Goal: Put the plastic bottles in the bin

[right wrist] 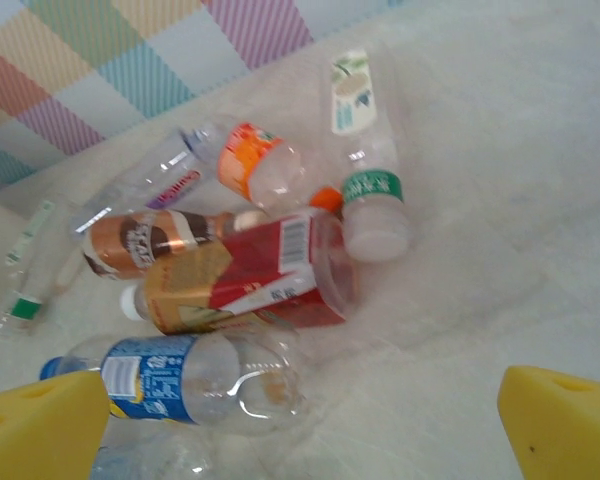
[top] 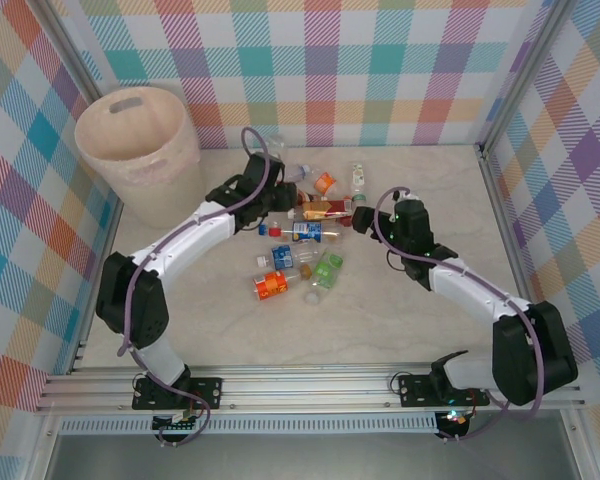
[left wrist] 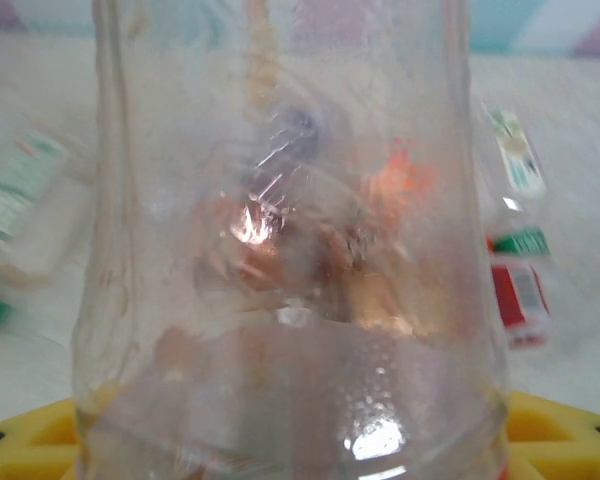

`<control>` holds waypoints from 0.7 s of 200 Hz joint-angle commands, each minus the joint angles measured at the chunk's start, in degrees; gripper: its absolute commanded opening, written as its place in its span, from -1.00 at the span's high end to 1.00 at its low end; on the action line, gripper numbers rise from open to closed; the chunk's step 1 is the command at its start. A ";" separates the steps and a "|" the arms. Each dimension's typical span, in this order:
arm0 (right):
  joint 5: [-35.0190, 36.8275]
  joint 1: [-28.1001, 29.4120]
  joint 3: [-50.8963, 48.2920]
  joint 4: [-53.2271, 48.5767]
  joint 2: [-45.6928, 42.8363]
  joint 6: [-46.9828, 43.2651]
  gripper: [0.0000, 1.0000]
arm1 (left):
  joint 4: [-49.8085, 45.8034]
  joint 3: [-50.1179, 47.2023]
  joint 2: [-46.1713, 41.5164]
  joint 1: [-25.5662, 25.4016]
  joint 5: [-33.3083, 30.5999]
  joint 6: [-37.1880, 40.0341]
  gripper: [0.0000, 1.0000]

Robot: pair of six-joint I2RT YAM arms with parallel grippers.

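My left pincer [top: 270, 188] is clenching, as far as the blur lets me judge, on a clear bottle [left wrist: 300, 250]; my right pincer [right wrist: 305, 425] is hanging released, pads wide apart, over the counter [right wrist: 500, 250] just beside the red bottle [right wrist: 270, 275] and blue bottle [right wrist: 170, 380]; the other bottles [top: 271, 285] are lying mid-counter, well apart from the bin [top: 155, 185], which is standing in the far left corner.

The bin [top: 155, 180] is pale pink-beige; the walls [top: 380, 60] wear pastel plaid. Among the plastic bottles [top: 305, 232], a red-and-gold label [right wrist: 270, 275] has a blue label [right wrist: 145, 378] at its 7 o'clock, an orange label [right wrist: 242, 158] at 12.
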 commanded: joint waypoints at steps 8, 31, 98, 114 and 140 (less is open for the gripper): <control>-0.20 0.03 -0.84 3.38 -3.70 -3.56 -0.99 | 2.40 5.59 -3.04 2.44 -11.64 7.74 -0.18; 1.70 0.02 -1.78 2.49 -6.12 -5.04 -0.99 | 6.39 9.46 -2.38 4.87 -15.76 14.70 -0.18; 3.01 -0.01 -3.27 0.35 -12.13 -8.35 -0.99 | 21.36 16.98 -0.47 17.22 -14.33 25.41 -0.18; 3.54 -0.04 -3.64 0.52 -12.75 -7.95 -0.99 | 25.99 15.96 -0.98 20.45 -10.46 25.96 -0.18; 3.25 -0.04 -4.09 1.35 -12.52 -6.51 -0.99 | 30.61 15.74 -0.50 25.37 -8.58 24.96 -0.18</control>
